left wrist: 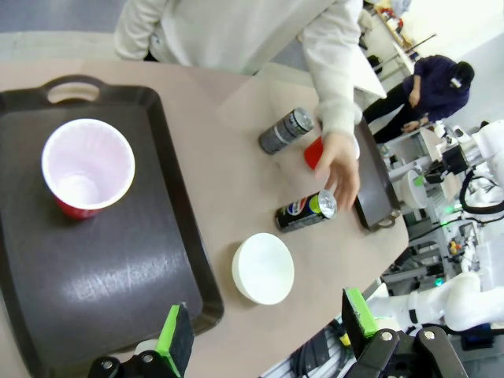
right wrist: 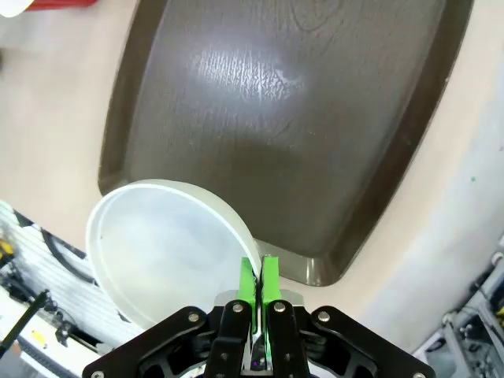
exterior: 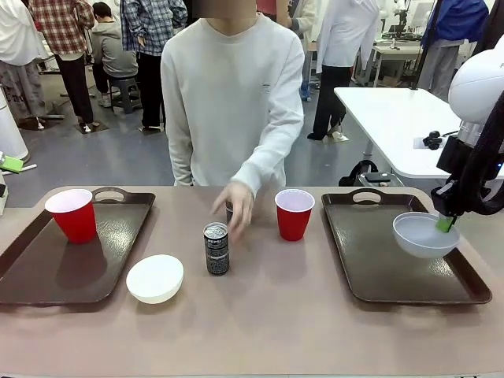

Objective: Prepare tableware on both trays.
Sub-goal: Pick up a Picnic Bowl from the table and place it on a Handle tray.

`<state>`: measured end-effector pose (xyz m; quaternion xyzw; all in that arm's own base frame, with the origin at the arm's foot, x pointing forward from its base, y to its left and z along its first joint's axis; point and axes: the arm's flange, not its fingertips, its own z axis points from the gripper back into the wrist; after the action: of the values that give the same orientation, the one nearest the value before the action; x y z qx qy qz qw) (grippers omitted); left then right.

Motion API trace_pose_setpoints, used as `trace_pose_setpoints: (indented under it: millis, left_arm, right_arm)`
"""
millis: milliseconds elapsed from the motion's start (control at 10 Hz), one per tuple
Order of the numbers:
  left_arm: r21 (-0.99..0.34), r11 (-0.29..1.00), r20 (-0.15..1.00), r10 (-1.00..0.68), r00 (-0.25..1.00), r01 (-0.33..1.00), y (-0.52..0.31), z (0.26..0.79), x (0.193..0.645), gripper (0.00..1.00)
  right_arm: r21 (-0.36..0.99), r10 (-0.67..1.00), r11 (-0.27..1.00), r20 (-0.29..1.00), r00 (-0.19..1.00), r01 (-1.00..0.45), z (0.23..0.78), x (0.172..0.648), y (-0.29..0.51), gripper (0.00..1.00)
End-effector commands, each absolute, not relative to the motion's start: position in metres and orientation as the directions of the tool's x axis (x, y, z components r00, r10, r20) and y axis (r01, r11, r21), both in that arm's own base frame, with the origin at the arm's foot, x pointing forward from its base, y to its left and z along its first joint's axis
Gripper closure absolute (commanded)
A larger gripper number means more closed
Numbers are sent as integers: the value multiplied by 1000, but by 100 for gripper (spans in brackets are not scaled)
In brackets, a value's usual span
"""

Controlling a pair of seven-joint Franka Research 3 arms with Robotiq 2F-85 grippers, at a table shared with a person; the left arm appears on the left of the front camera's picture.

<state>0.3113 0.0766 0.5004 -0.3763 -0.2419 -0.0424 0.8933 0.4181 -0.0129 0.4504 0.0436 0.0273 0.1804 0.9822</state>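
right pincer (exterior: 446, 224) is clamped shut on the grey-white bowl (exterior: 421, 235) by its rim, bowl hangs just above the right tray (exterior: 370, 252), outer side. left pincer (left wrist: 266, 324) wide open w/ nothing in it, well away from that tray. red cup (exterior: 294, 214) on the surface (exterior: 283, 315) just beside it, cream bowl (exterior: 155, 277) further off.

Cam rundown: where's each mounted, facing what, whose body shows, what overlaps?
Front: fixed between the arms, faces the person across the table; right end effector holds the grey-white bowl.
Left wrist: left arm, looks down on left tray and red cup; left end effector open.
Right wrist: right arm, looks down on right tray; right end effector shut on that bowl.
Shared: front and left wrist both show the cream bowl.
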Motion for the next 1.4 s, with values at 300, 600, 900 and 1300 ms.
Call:
trace_pose_setpoints:
  millis: [300, 600, 900, 1300]
  left_arm:
    - [-653, 712, 464, 108, 879, 257, 77, 500, 311, 0]
    - [-653, 712, 464, 108, 879, 257, 77, 500, 311, 0]
    - [-653, 712, 464, 108, 879, 257, 77, 500, 311, 0]
    - [-653, 712, 464, 108, 879, 257, 77, 500, 311, 0]
  right_arm:
    - [98, 372, 925, -46, 927, -366, 451, 416, -10, 96]
    - [116, 427, 896, 36, 904, -428, 427, 439, -16, 96]
    - [119, 407, 904, 50, 912, -410, 407, 457, -19, 96]
    - [136, 392, 910, 19, 920, -391, 380, 481, -19, 96]
